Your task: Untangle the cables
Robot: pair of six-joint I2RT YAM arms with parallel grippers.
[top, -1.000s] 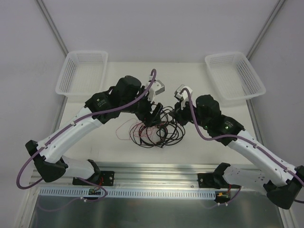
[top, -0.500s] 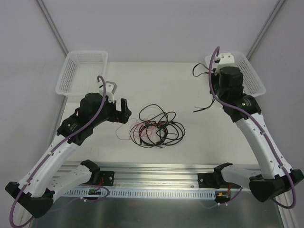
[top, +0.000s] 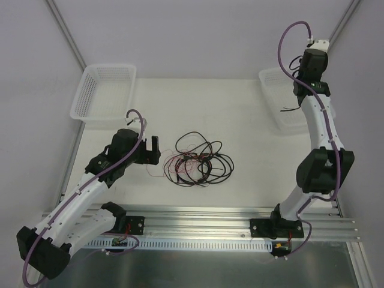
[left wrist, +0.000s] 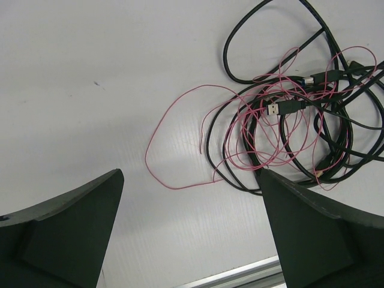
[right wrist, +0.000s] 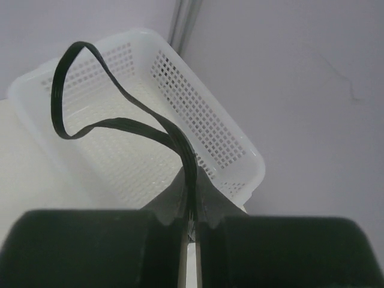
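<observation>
You are looking down on a white table, and everything here is placed against the tangled bundle of cables that is lying near its middle.

Your left arm is reaching in low over the table from the left of the bundle. Its jaws are standing spread wide and empty, just beside the bundle's left edge without touching it. In the left wrist view the two dark fingers are framing the bundle's outermost pink loop.

Your right arm is standing tall, well away to the right of the bundle and behind it. Its jaws are pressed together, pinching one black cable that is arching up out of them in a loop, well apart from the bundle. The arm is holding this cable over the right basket, a white mesh tray sitting far to the right of the bundle and behind it. A loose end of the cable is hanging over the basket's near part. A matching left basket is sitting far to the left of the bundle and behind it.

Within the bundle, black cords are coiling in overlapping loops. A thin pink wire is threading through them and trailing out to the left, and a small USB plug is lying near the bundle's middle.
</observation>
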